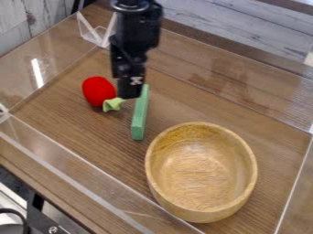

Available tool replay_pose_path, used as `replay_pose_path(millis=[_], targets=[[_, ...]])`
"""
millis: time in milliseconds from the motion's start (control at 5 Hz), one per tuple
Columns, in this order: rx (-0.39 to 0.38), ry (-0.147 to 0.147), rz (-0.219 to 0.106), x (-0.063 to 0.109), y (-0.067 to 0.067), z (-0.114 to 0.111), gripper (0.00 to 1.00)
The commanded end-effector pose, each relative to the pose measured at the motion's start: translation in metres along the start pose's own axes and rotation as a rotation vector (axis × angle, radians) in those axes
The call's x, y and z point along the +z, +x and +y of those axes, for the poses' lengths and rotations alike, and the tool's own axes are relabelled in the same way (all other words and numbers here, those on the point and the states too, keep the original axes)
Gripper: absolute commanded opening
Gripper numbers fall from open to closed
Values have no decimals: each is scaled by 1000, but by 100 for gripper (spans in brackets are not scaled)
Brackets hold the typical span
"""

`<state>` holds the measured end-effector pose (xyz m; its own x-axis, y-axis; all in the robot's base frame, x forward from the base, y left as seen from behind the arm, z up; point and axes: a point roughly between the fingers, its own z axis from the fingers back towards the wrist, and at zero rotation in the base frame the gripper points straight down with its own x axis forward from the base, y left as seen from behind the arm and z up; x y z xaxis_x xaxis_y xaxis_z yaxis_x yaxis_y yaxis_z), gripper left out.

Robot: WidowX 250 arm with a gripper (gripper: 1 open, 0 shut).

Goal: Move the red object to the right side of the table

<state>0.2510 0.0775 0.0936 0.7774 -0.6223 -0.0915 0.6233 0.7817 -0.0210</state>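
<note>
The desk (232, 91) is a brown wood-grain top fenced by clear acrylic walls (73, 178) along its edges. Bare wood lies open across the back right and along the front left, while the front right is taken up by a large wooden bowl (200, 170), which holds nothing.

The red toy fruit (99, 90) lies on the desk left of centre, near the left wall but clear of it. Its light green leafy stem (113, 104) points toward the front right, so its short long axis runs diagonally. Just beside the stem, a green stick (139, 113) lies flat, its length running from back to front.

The black hand (130, 87) points down with its fingers spread and holding nothing, poised over the gap between the fruit and the back end of the stick.
</note>
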Motion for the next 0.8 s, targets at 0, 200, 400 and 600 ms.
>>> replay_pose_path(millis=[0, 200, 400, 600], targets=[[-112, 78, -43, 12, -17, 13, 100], [-211, 101, -46, 8, -30, 25, 100], [-284, 110, -62, 0, -36, 33, 100], [-316, 104, -67, -10, -37, 38, 100]])
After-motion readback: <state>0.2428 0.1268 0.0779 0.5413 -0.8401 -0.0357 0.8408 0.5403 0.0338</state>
